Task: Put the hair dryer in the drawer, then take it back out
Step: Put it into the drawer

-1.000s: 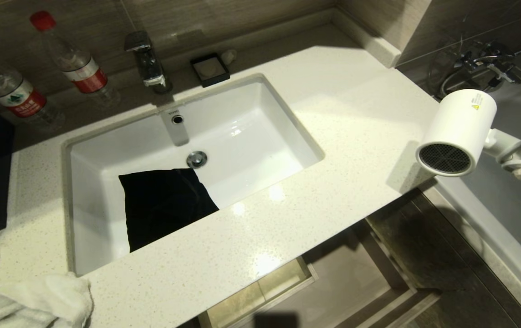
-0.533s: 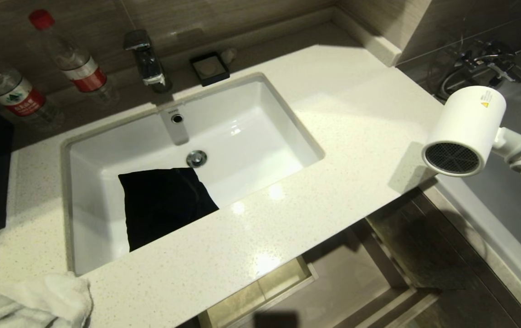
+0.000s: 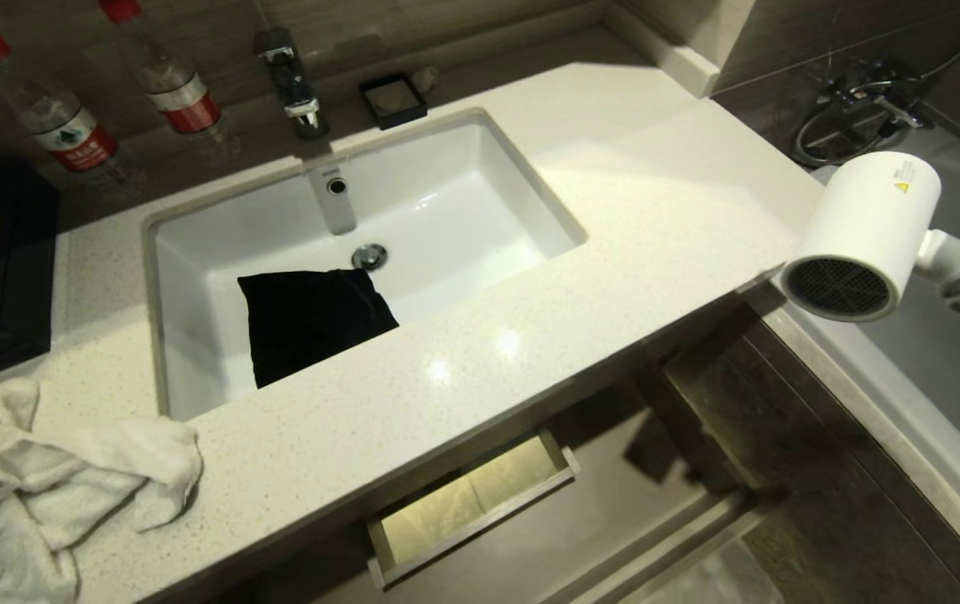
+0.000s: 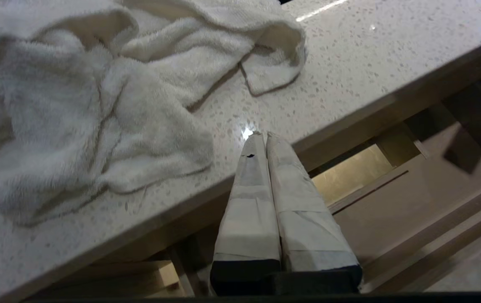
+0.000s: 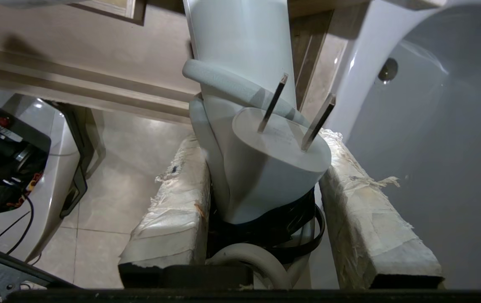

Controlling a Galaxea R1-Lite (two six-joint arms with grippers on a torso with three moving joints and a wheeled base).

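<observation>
**Dryer in my grip, and the open drawer slides into better view**

My right gripper (image 5: 261, 185) is clamped on the hair dryer (image 3: 862, 239), its taped fingers (image 5: 173, 210) squeezing the handle with the plug bundled against it. From my head the dryer hangs at three o'clock, off the counter's end and over the white bathtub (image 3: 950, 394), grille facing me. It sits at the same spot in my sight as a second ago; what shifted is the whole scene. The sink (image 3: 463, 210) and bottles (image 3: 69, 134) slid up and away, and more of the drawer (image 3: 472, 507) shows at six o'clock, pulled out beneath the countertop (image 3: 656, 210). I judge I am lowering myself toward it, with the put-in step not yet done.

My left gripper (image 4: 261, 136) idles with its fingers pressed together by the counter edge near the crumpled towel (image 3: 44, 478).

The speckled stone top is glossy; a black cloth (image 3: 312, 323) lies in the basin.
</observation>
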